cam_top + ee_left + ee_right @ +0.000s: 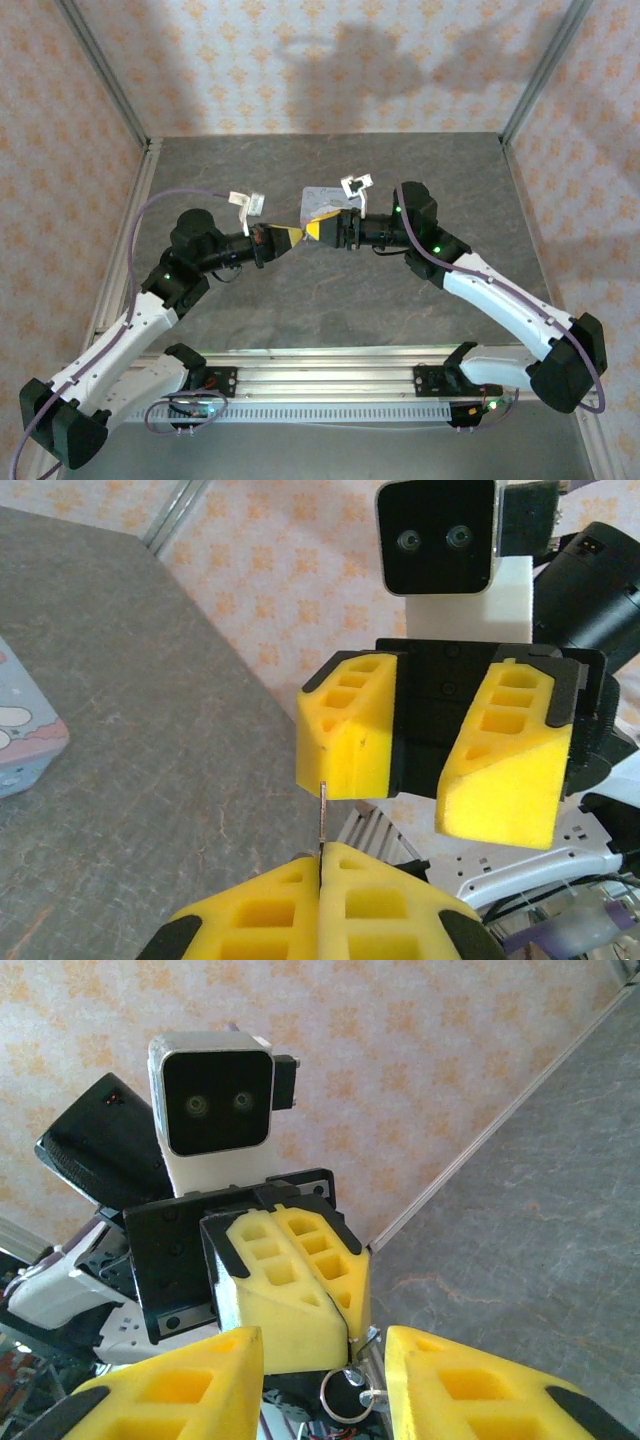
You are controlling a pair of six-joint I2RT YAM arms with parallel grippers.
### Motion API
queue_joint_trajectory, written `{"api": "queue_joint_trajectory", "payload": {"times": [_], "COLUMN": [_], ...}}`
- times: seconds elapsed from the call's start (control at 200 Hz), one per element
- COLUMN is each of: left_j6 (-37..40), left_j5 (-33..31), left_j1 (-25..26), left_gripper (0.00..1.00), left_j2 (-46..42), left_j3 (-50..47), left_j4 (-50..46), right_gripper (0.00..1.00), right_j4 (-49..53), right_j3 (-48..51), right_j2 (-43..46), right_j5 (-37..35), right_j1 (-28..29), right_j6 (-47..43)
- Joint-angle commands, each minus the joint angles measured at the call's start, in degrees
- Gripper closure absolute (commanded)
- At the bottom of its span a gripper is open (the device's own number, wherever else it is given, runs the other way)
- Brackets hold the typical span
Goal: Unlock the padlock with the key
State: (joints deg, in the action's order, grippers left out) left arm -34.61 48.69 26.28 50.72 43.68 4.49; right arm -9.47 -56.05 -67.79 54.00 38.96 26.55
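Above table [300, 330] centre, mid-air: left gripper [320, 865] clenched on key [322, 815], blade toward right gripper [420, 795], jaws parted, key and its ring reaching in between. Padlock position unclear. Step: key handover, left to right. Next: close right gripper on key, then open left.

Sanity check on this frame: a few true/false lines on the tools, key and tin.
1. The left tool is shut on the key. True.
2. The right tool is clamped shut. False: its jaws stand apart.
3. The tin lies on the table. True.
4. The two tools point away from each other. False: they face each other, tip to tip.
5. The key lies loose on the table. False: it sticks out from between the left tool's closed fingers.
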Motion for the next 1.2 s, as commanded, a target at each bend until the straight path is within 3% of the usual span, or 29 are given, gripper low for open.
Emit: {"api": "queue_joint_trajectory", "payload": {"times": [0.0, 0.25, 0.42, 0.49, 0.751, 0.826, 0.906, 1.031, 1.191], "left_j6": [-0.37, 0.16, 0.59, 0.77, 1.04, 1.12, 1.20, -0.07, -6.42], "left_j5": [3.41, 4.62, 4.06, 3.83, -0.59, -3.27, -6.25, -8.03, -5.81], "left_j1": [0.68, 1.22, 1.31, 1.34, 1.34, 1.32, 1.31, 1.31, 1.26], "left_gripper": [1.00, 1.00, 1.00, 1.00, 1.00, 0.76, 0.62, 0.53, 0.48], "left_j2": [-0.53, -0.27, -0.26, -0.35, -1.06, -0.72, -0.45, -1.77, -2.69], "left_j3": [1.77, 2.39, 2.55, 2.55, 1.88, 2.44, 3.38, 2.06, -3.34], "left_j4": [2.45, 1.92, 0.93, 0.31, -2.80, -5.70, -9.74, -9.44, 3.42], "right_gripper": [0.63, 0.67, 0.94, 1.00, 1.00, 1.00, 1.00, 1.00, 1.00], "right_j4": [-3.27, -3.62, -3.98, -3.89, 6.06, 11.04, 14.86, 17.47, 11.26], "right_j3": [-1.43, -1.96, -1.70, -1.46, -3.19, -4.59, -5.84, -8.36, -7.84], "right_j2": [-0.90, -2.42, -2.53, -2.11, -0.26, -0.40, -1.47, -3.83, -4.04], "right_j5": [2.29, 4.25, 3.93, 3.21, -2.49, -4.78, -7.19, -4.85, 2.40], "right_j1": [0.40, 0.85, 1.12, 1.12, 1.12, 1.12, 1.12, 1.12, 1.04], "right_j6": [0.35, 0.94, 0.72, 0.27, -7.09, -10.78, -13.93, -17.64, -15.99]}}
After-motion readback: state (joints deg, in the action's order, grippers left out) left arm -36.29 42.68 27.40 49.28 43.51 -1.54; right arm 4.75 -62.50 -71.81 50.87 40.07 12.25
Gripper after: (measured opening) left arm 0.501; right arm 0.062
